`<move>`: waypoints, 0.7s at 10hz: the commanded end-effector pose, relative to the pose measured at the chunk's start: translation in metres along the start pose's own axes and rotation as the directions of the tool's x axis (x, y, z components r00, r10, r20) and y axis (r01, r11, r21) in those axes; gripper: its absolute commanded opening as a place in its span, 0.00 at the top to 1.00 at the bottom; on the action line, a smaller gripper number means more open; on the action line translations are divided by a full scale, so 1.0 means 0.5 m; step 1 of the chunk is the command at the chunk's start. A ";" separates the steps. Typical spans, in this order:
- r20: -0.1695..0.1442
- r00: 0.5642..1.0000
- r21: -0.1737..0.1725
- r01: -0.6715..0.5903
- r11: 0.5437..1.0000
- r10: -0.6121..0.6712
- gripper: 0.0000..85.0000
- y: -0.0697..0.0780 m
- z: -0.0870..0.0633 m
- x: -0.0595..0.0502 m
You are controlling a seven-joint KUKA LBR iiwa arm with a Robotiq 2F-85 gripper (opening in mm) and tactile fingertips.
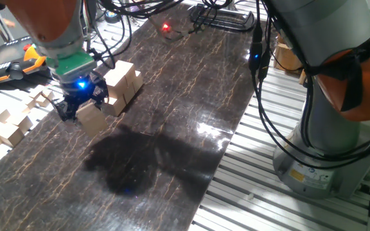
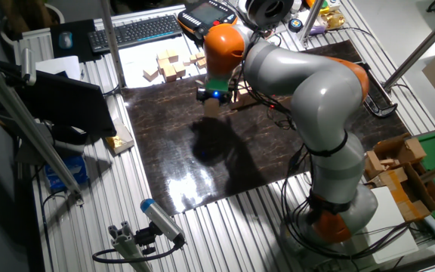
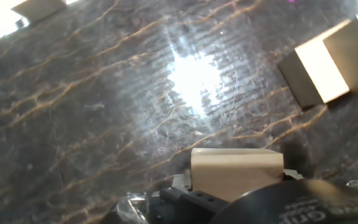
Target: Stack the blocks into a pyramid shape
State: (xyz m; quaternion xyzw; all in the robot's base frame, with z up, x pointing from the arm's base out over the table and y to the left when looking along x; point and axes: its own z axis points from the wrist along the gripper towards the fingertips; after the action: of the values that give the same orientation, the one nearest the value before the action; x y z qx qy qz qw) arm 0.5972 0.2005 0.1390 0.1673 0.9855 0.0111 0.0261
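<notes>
My gripper [image 1: 79,106] is shut on a tan wooden block [image 1: 93,118], which it holds low over the dark marbled mat, just left of a cluster of blocks [image 1: 122,85]. That cluster looks two tiers high; I cannot count its cubes. In the hand view the held block [image 3: 235,172] fills the space between the fingers, and the cluster [image 3: 328,62] lies to the upper right. From the other fixed view the gripper [image 2: 214,97] and its block [image 2: 211,109] sit near the mat's far edge.
A loose pile of pale wooden pieces [image 1: 10,123] lies off the mat's left edge, also seen as the pile [image 2: 171,65]. A teach pendant [image 1: 15,64] sits behind it. Cables [image 1: 223,16] cross the far end. The arm's base [image 1: 329,128] stands to the right.
</notes>
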 end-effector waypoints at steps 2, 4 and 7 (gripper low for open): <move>-0.001 0.999 0.001 0.053 0.999 -0.053 0.99 -0.008 -0.011 -0.004; 0.003 0.998 0.003 0.070 0.998 -0.070 0.99 -0.021 -0.030 -0.011; 0.007 0.996 0.008 0.087 0.996 -0.087 0.99 -0.031 -0.043 -0.018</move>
State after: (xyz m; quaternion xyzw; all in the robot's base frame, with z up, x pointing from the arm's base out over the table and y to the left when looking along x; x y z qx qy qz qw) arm 0.5993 0.1828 0.1606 0.1229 0.9920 0.0048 0.0297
